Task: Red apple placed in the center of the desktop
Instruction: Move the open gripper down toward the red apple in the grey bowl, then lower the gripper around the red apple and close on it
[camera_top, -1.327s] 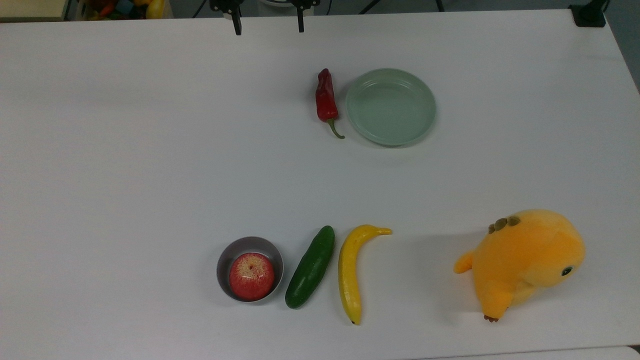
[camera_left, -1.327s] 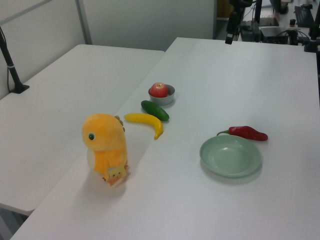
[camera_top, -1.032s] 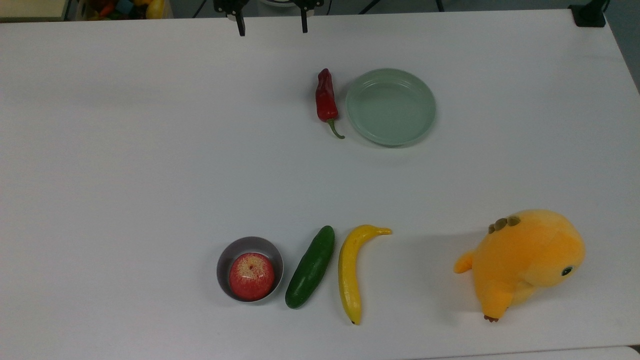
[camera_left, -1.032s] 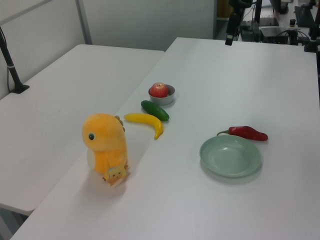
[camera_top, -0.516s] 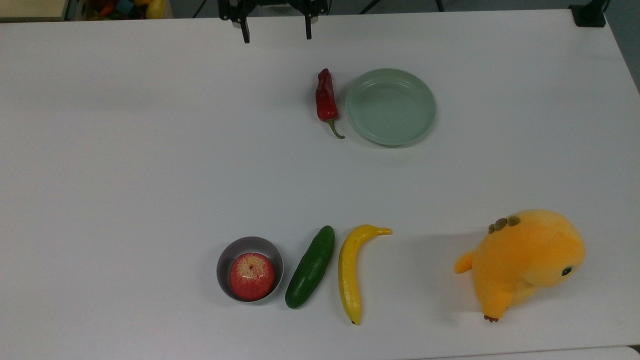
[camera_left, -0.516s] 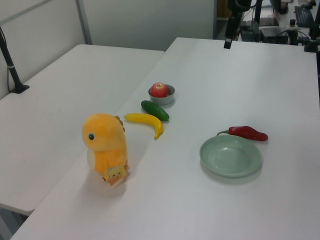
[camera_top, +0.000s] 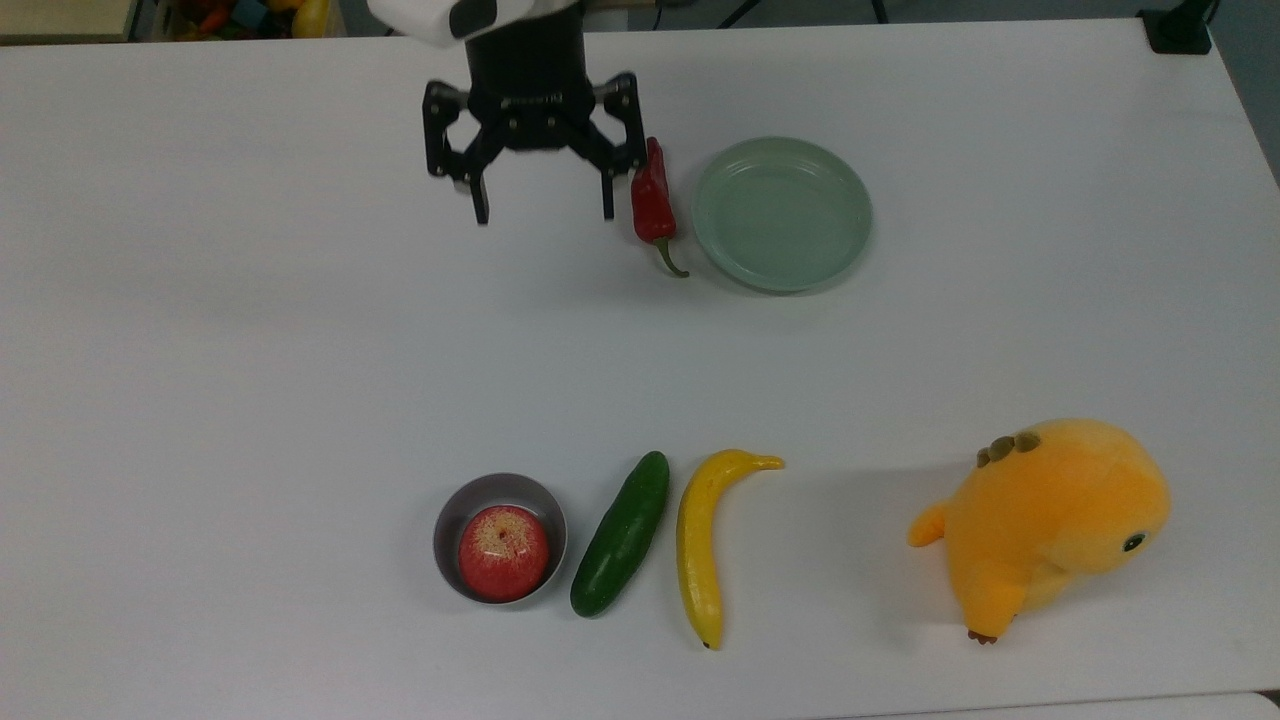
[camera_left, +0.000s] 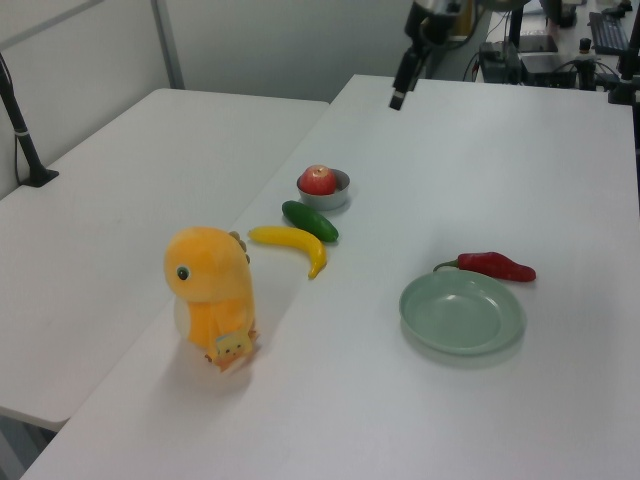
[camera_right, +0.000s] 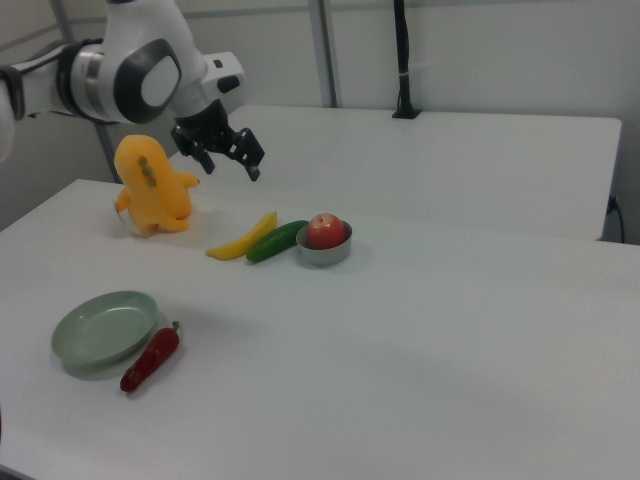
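The red apple (camera_top: 504, 552) (camera_left: 319, 180) (camera_right: 325, 230) sits in a small grey bowl (camera_top: 445, 520) near the front edge of the white desktop (camera_top: 300, 350), left of centre in the top view. My gripper (camera_top: 544, 212) (camera_right: 232, 168) hangs open and empty above the far half of the desktop, well away from the apple. Its fingers point down, just left of a red chili pepper (camera_top: 652, 200) in the top view. In the left view the gripper (camera_left: 400, 98) is high up beyond the bowl.
A pale green plate (camera_top: 782, 215) lies right of the chili in the top view. A green cucumber (camera_top: 621, 535) and a yellow banana (camera_top: 697, 545) lie right of the bowl. An orange plush toy (camera_top: 1050, 525) stands at the front right.
The arm has come in from the top view's top edge toward the middle of the desktop, and the whole gripper now shows beside the chili. It stays open. No object has moved.
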